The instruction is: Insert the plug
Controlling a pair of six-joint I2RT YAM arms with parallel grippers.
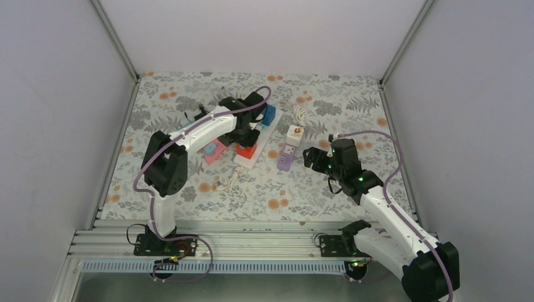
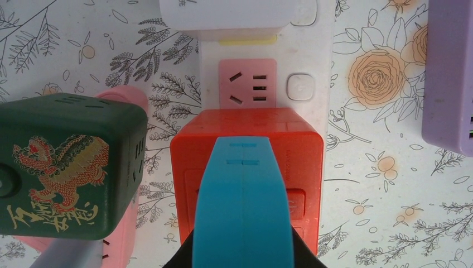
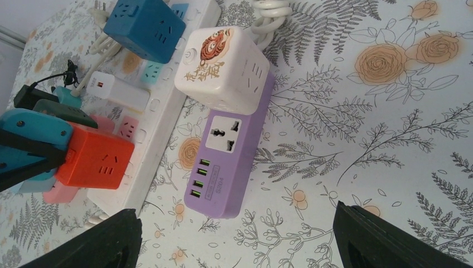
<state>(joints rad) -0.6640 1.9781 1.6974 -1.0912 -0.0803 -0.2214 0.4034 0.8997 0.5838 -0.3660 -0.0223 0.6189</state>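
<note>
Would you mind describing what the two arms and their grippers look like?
The left arm and right arm both have white links, black joints and a purple cable looped alongside. Small green lights dot the right arm's joints. Both grippers have black fingers.

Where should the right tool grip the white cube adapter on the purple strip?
Probably straight down from above, closing across the two flat side faces of the white cube adapter, those parallel to the long edges of the purple power strip. It sits upright on the strip, with those faces exposed.
</note>
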